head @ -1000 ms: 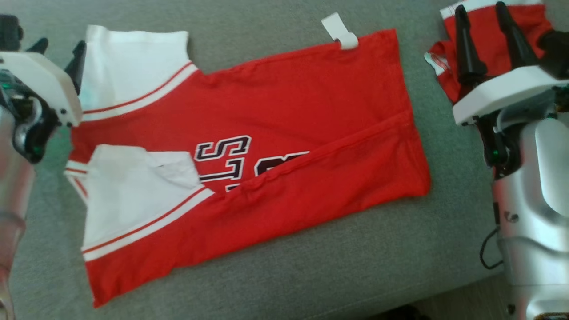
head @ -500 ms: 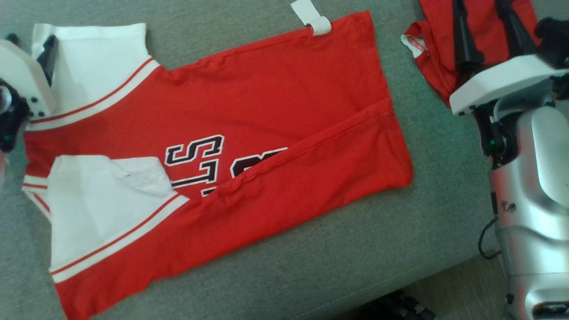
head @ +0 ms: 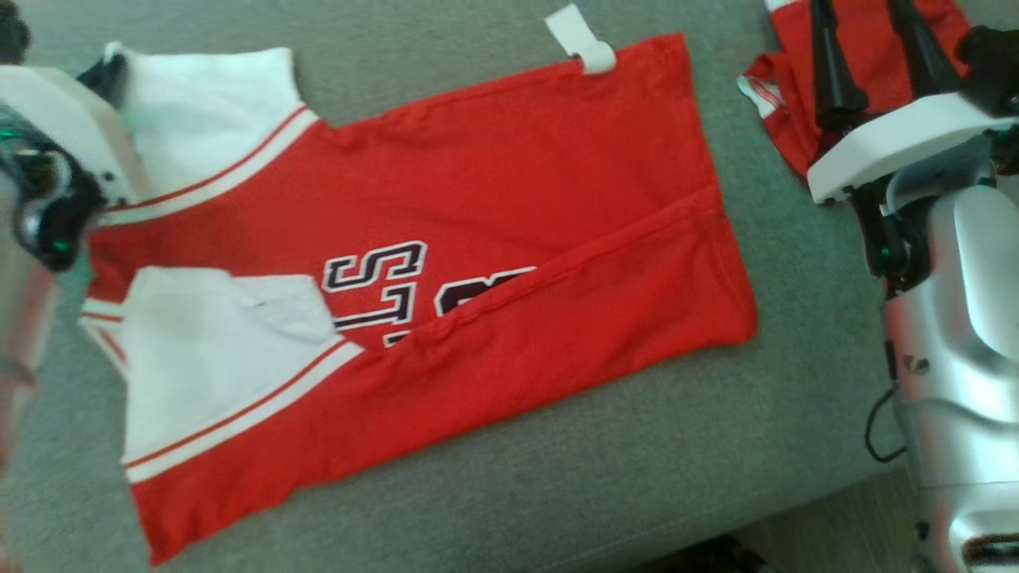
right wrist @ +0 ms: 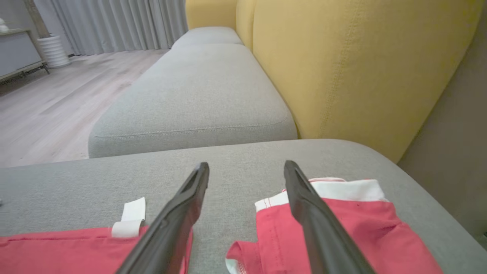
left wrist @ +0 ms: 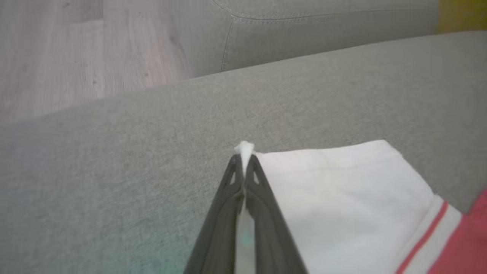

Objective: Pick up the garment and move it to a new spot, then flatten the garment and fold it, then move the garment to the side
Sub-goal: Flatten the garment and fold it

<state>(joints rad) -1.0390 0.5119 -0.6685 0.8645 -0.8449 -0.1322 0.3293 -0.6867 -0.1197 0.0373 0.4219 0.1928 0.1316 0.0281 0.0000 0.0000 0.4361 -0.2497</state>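
Red jersey with white sleeves [head: 517,199], folded lengthwise, lies flat on grey fabric sofa cushion [head: 605,477]. Long axis runs left-right, sleeves at robot's left, hem right. Bare cushion in front and behind. Left gripper [left wrist: 243,167] fingers clamped on far sleeve corner. Right gripper [right wrist: 246,166] fingers apart by small red garment [right wrist: 342,228].

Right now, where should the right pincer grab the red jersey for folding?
Probably the far hem corner, beside the white tag, approached from the robot's right: that corner lies flat nearest the open right pincer, opposite the sleeve the left pincer pinches.
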